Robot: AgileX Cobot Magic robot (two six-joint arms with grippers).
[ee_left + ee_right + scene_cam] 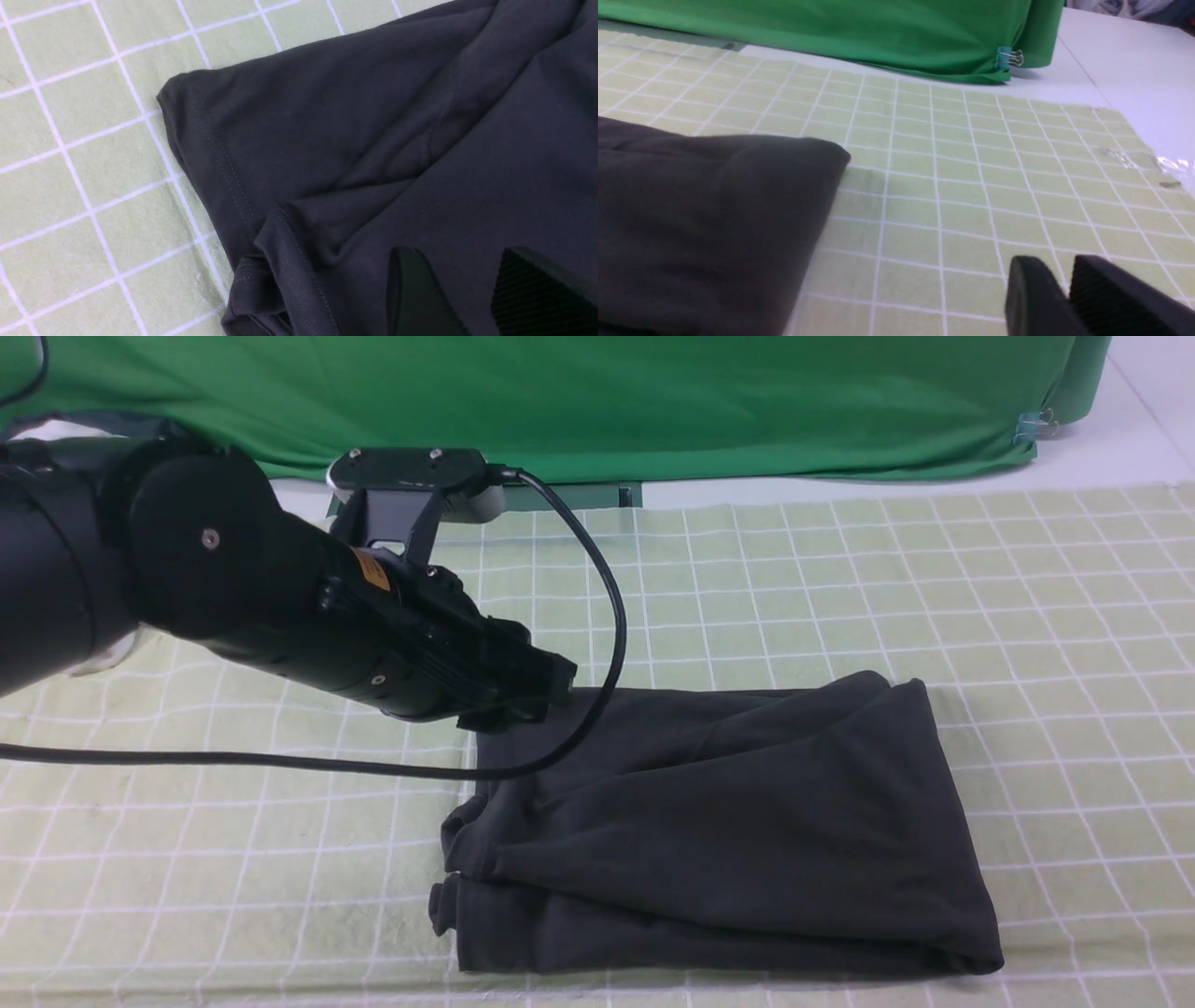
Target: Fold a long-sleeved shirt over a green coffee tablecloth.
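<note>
Long-sleeved shirt (728, 831) lies on the green coffee tablecloth (934, 579) as a thick folded rectangle, so the folding looks close to finished. Left gripper (476, 294) hovers over the shirt's far left corner, jaws parted with nothing between them; right gripper (1066, 291) is off the shirt above bare cloth, fingers narrowly apart and empty. Judgement: the next move is either one more fold from the loose left edge (457, 887), needing a fresh pinch through all layers, or withdrawal.
</note>
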